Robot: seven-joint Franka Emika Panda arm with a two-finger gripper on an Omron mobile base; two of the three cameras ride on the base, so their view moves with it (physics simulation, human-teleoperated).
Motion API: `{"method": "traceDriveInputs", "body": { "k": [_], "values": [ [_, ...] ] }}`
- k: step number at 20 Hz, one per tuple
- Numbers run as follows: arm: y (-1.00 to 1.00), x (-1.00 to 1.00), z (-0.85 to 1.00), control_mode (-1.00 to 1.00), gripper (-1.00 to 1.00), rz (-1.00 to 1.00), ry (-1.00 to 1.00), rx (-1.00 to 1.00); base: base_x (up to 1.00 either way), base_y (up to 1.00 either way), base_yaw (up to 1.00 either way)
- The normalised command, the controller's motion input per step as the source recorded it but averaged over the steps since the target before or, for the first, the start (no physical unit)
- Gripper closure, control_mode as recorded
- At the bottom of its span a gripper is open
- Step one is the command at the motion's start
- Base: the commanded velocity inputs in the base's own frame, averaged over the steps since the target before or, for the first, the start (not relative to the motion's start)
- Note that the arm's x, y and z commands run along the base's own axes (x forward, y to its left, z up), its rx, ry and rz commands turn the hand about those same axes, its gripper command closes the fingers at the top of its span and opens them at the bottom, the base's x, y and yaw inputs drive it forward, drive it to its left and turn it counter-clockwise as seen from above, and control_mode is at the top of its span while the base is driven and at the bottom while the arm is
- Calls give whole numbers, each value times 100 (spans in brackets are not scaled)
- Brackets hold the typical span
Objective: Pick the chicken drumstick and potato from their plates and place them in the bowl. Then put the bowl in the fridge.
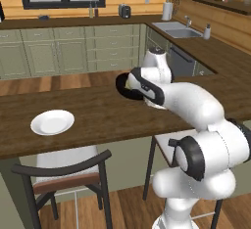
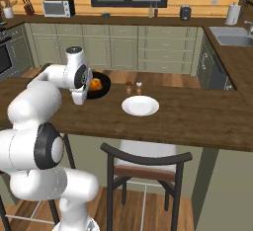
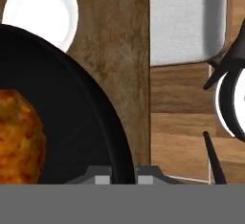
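The glossy black bowl [image 2: 102,91] sits off the counter's far side, looking tipped and slightly raised. Inside it lies the orange-brown chicken drumstick [image 2: 95,84], large at the left of the hand view [image 3: 19,144]. A yellowish bit of the potato [image 1: 128,82] peeks out of the bowl [image 1: 121,87] beside my arm. My gripper [image 3: 123,175] is shut on the bowl's rim [image 3: 122,141], one finger inside and one outside. One white plate [image 1: 52,122] [image 2: 140,105] [image 3: 40,10] lies bare on the wooden counter. The second plate is also bare there and the fridge is out of view.
Two small shakers [image 2: 133,88] stand just behind the plate. A dark-framed chair [image 1: 73,174] [image 2: 148,161] is tucked under the counter's near edge. A sink [image 1: 176,30] and olive cabinets [image 2: 113,47] line the far walls, with open wood floor between.
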Motion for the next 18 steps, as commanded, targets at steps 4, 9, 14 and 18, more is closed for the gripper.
{"method": "traceDriveInputs", "body": {
  "k": [4, 9, 14, 18],
  "values": [
    [-7, -96, 13, -100, 100, -14, 0, -8, 0, 0, 0],
    [-1, -100, 15, -100, 100, -4, 0, -17, 0, 0, 0],
    [0, -84, 48, -100, 100, 9, 16, -5, 0, 0, 0],
    [0, -65, 38, -100, 100, 2, 33, 0, 0, 0, 0]
  ]
}}
